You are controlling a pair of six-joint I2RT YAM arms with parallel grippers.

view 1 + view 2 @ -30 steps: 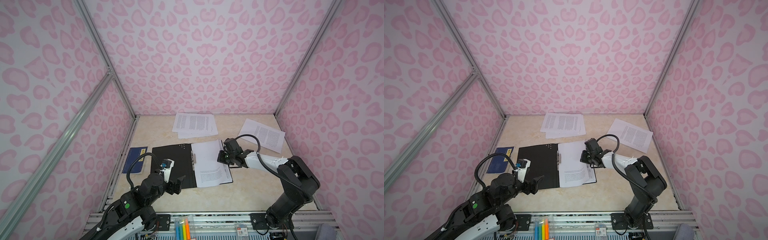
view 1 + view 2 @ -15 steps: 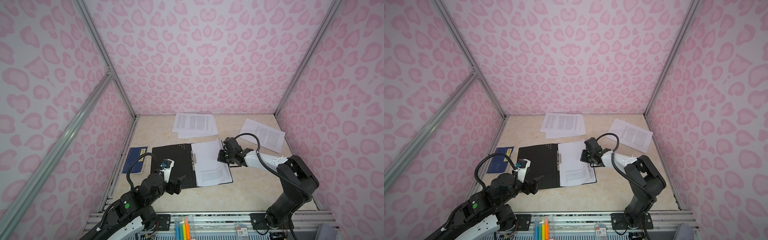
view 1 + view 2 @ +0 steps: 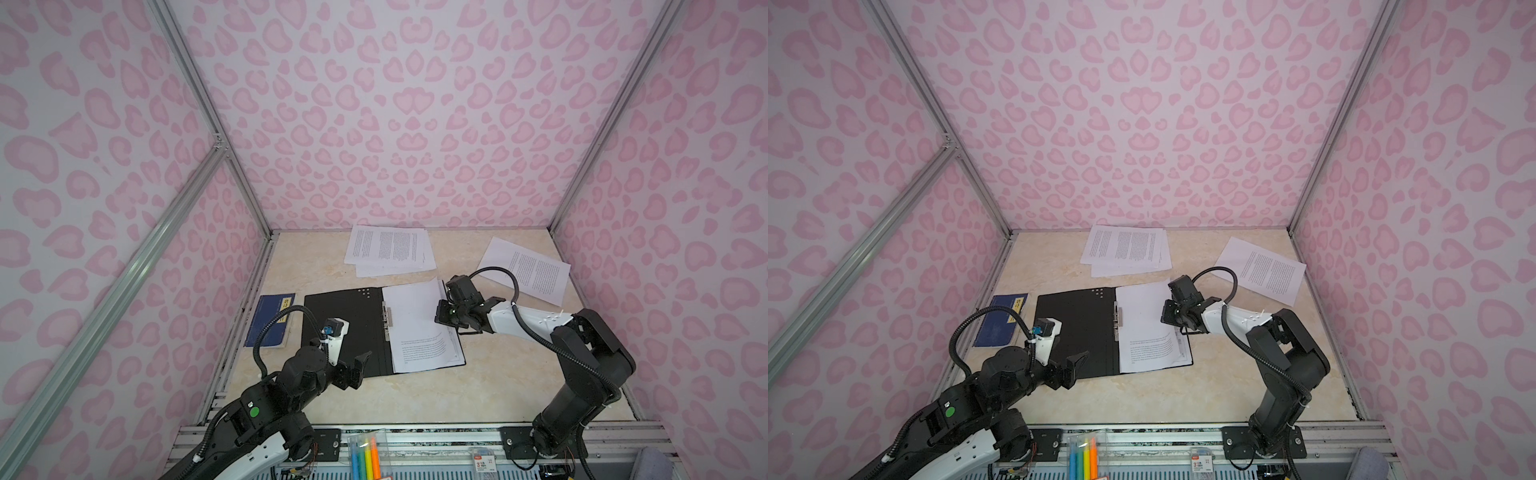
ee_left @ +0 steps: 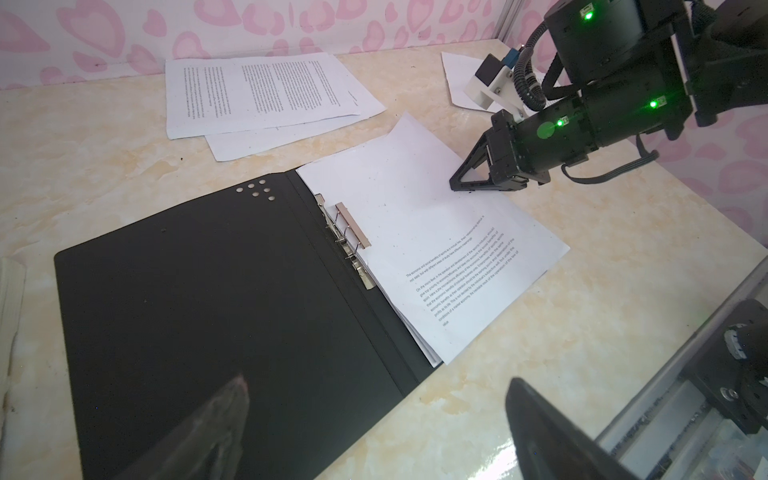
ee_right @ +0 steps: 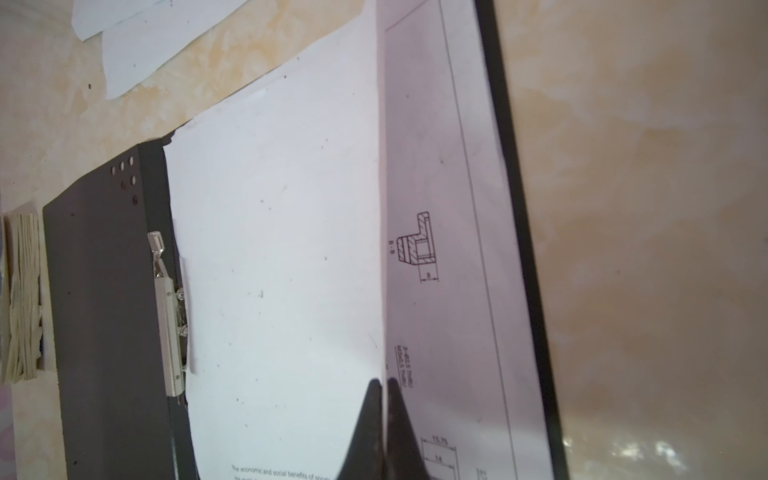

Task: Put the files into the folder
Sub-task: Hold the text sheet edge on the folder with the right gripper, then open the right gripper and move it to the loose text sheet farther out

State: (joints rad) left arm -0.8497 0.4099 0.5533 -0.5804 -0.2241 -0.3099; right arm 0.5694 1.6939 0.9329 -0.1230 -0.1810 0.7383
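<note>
The left gripper [image 3: 356,370] hovers over the near corner of the folder [image 3: 340,320], jaws spread wide, empty. It lies open on the marbled worktop [image 3: 498,386], matte black, metal clip at its spine. The right gripper [image 4: 456,185], arm stretched low, pinches the white top sheet [image 3: 415,328] on its right half.

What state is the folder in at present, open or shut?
Open. The folder lies spread flat, black inside facing up, its metal clip exposed at the spine and sheets resting on one half.
</note>
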